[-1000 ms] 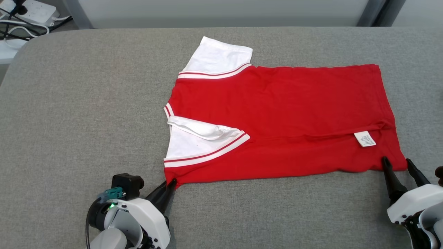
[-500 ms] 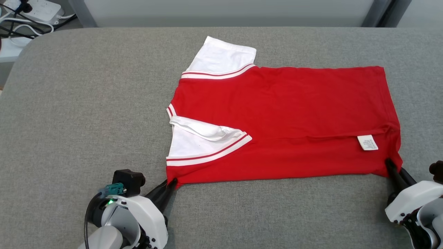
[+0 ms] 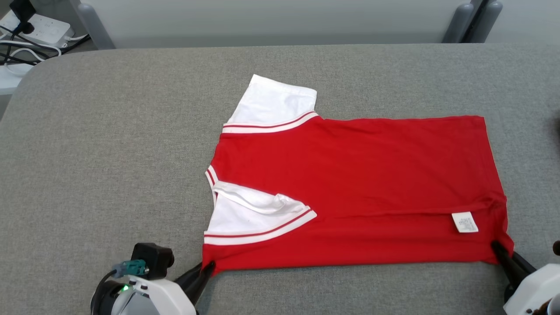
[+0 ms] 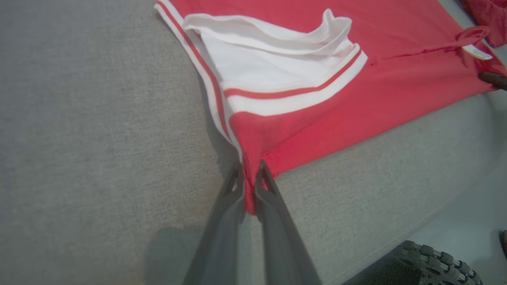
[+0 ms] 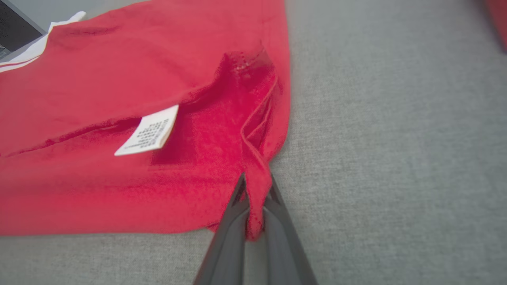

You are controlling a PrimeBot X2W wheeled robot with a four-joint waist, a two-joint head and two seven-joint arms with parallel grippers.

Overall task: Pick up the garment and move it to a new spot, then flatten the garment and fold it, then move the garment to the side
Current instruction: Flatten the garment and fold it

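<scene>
Presently: red T-shirt [image 3: 358, 175] with white striped sleeves, spread flat and lengthwise on grey padded table [image 3: 109, 153], towards its front edge. Near shoulder corner pinched tight in left gripper [image 3: 208, 267]; near hem corner, beside care label [image 3: 464, 222], pinched tight in right gripper [image 3: 497, 247]. Both near corners held, likely so the shirt can be dragged flat towards the table's front edge

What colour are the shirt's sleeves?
The sleeves are white with a red stripe; the left wrist view shows it best.
</scene>
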